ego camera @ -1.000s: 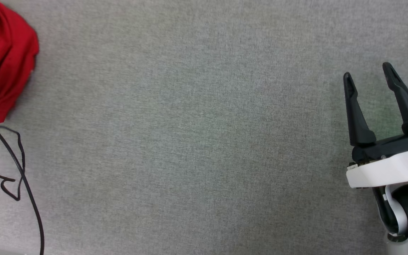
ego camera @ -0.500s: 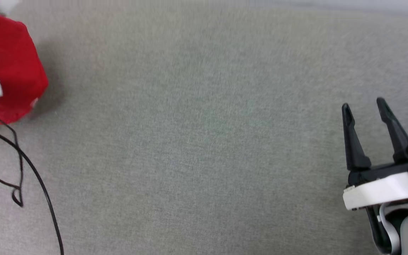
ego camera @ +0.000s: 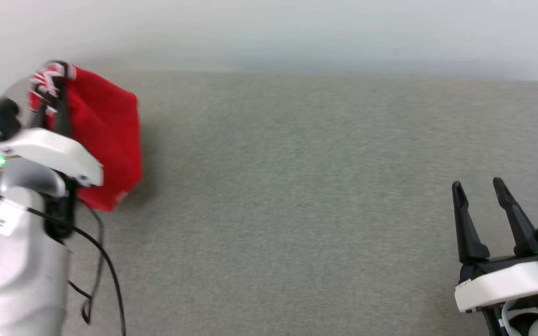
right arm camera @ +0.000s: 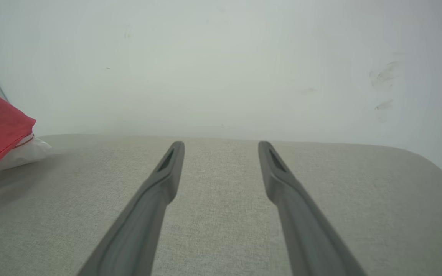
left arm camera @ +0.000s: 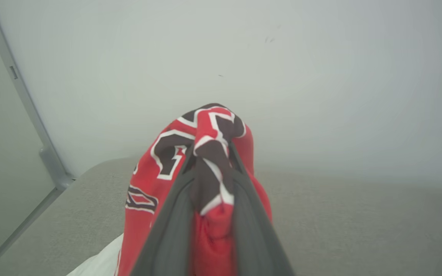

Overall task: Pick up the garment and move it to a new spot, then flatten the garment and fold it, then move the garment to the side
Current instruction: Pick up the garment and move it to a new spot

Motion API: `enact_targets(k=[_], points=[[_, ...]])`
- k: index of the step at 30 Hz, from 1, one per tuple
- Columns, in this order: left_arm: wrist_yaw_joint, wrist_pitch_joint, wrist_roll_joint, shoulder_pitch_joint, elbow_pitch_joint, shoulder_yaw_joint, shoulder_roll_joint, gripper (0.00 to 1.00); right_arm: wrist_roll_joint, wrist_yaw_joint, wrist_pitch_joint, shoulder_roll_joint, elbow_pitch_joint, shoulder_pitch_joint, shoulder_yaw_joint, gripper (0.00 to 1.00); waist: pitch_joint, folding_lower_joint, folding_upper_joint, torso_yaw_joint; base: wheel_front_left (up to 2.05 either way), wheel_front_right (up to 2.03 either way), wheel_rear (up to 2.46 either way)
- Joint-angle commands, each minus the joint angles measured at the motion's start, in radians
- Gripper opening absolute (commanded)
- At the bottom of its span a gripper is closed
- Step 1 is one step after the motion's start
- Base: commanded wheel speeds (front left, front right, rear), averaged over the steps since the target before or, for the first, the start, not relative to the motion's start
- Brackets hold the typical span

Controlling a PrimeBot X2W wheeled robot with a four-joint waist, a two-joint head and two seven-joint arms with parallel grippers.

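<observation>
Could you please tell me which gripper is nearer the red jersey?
Left. The left gripper grips the red jersey in its jaws; the right gripper, open, sits far aside.

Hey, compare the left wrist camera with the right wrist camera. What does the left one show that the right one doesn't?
Left wrist view: the left pincer shut on a bunch of the garment, its black white-outlined lettering facing the camera, and a grey post at the side.
Right wrist view: the right pincer open with nothing between its fingers, and scuff marks.
Both: the red garment, the grey cloth surface and the pale wall.
</observation>
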Motion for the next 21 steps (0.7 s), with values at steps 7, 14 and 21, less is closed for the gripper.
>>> enact_targets(k=[7,14,21], points=[[-0.03,0.121,-0.021,0.141,-0.212,-0.101,-0.072,0.0,0.026,-0.001,-0.001,0.003,-0.005,0.037,0.002,1.0,-0.059,0.0002,0.0,-0.135,0.0,0.0,0.0],[-0.064,0.206,-0.007,0.225,-0.352,-0.249,-0.116,0.0,0.038,-0.001,-0.009,0.003,-0.002,0.024,0.008,1.0,-0.029,0.0002,0.0,-0.229,0.0,0.0,0.0],[-0.089,0.26,-0.01,0.254,-0.373,-0.451,-0.171,0.0,0.044,-0.001,-0.019,0.003,-0.009,0.01,0.005,1.0,0.021,0.0002,0.0,-0.261,0.0,0.0,0.0]])
